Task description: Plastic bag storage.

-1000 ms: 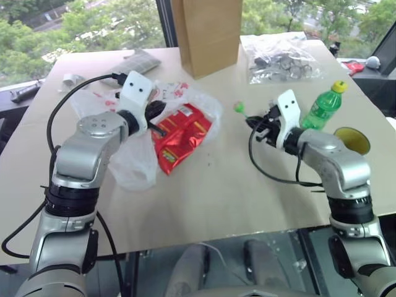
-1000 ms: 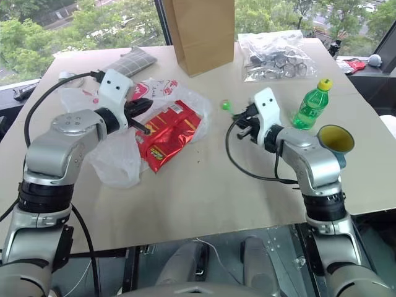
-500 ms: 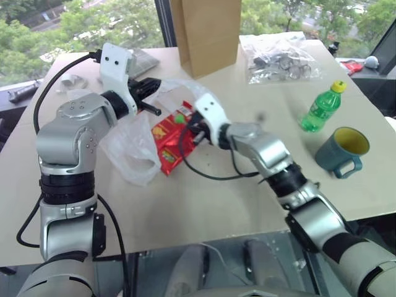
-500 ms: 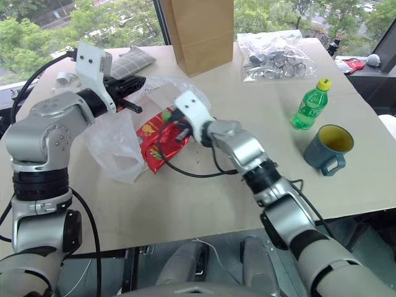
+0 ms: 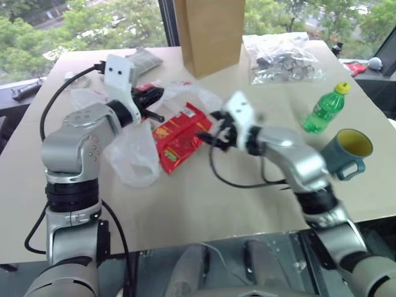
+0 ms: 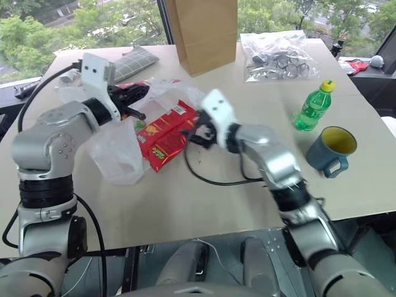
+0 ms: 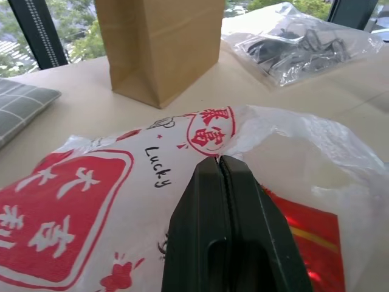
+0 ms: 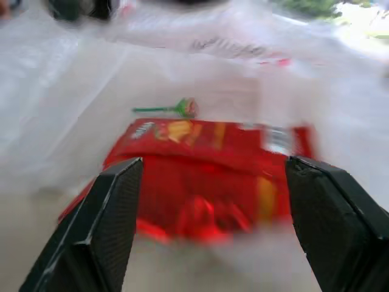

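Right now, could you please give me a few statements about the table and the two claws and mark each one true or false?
1. The left claw is shut on the plastic bag. True.
2. The right claw is shut. False: its fingers stand wide apart.
3. A red snack packet lies in the bag. True.
4. The green bottle lies on its side. False: it stands upright.
5. The brown paper bag has fallen flat. False: it stands upright.

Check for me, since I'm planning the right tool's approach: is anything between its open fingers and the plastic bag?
Nothing visible blocks it. The right tool is open and faces the mouth of the plastic bag, with the red snack packet and a green lollipop lying inside, straight ahead.
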You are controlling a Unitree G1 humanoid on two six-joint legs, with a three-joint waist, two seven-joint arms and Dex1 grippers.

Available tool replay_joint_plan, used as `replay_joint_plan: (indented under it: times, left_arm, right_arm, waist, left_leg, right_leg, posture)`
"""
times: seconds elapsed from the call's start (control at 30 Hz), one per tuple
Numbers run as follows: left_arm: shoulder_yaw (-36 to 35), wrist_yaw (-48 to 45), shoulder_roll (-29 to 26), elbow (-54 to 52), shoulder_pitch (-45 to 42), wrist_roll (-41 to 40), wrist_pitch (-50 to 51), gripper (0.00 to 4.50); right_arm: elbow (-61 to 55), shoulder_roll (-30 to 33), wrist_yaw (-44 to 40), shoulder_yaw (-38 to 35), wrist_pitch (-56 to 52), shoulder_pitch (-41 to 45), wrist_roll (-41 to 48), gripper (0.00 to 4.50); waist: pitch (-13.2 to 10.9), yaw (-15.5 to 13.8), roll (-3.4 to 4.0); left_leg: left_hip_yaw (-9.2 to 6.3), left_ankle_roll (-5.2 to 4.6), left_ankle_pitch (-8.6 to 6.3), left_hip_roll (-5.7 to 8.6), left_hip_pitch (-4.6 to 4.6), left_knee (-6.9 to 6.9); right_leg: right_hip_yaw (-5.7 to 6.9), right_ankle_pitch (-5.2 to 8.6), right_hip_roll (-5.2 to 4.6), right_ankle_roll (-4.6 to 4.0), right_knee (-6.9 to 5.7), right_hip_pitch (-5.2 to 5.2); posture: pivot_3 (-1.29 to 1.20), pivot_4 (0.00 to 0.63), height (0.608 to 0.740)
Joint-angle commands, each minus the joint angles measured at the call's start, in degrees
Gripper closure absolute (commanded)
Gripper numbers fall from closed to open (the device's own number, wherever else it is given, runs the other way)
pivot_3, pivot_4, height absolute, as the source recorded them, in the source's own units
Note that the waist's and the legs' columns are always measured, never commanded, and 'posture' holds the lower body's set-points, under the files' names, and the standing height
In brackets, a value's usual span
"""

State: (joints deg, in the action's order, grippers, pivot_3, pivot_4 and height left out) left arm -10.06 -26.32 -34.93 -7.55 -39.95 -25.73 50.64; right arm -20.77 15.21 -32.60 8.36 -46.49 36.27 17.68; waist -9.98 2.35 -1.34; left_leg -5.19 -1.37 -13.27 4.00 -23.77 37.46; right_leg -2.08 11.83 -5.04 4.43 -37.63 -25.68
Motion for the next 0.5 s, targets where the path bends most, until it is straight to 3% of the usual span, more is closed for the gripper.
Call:
replay_joint_plan:
  times: [0.03,0.23,0.5]
  left_arm:
    - [1.2,-1.3,0.3,0.1,-0.5,0.5,-2.1,4.5]
    - [3.8,-3.6,1.6,5.0,-2.1,1.7,-5.0,4.5]
    - [6.8,-7.3,2.9,11.7,-5.0,4.0,-9.5,4.5]
  right_arm:
    - [-19.2,4.5,4.0,-9.1,-12.3,-5.9,4.9,0.03]
    - [-38.0,10.1,12.7,-27.2,-29.7,-15.5,4.7,0.03]
    - [-39.2,21.5,20.8,-58.4,-34.8,-35.7,30.5,0.03]
  waist:
    - [0.0,0.0,0.0]
    - [0.0,-0.3,0.0]
    - [0.0,-2.0,-0.02]
  left_leg:
    - [0.0,-0.01,0.0,-0.02,0.02,0.0]
    - [0.14,-0.09,-0.05,-0.02,0.09,0.03]
    - [0.15,-0.27,-0.14,0.0,0.07,0.07]
  right_leg:
    - [0.0,0.0,0.01,0.0,-0.01,0.01]
    - [-0.08,0.0,0.0,0.0,-0.12,0.03]
    - [-0.04,0.0,-0.05,0.0,-0.01,0.19]
  posture:
    - [0.0,0.15,0.74]
    - [0.0,0.15,0.74]
    - [0.0,0.15,0.74]
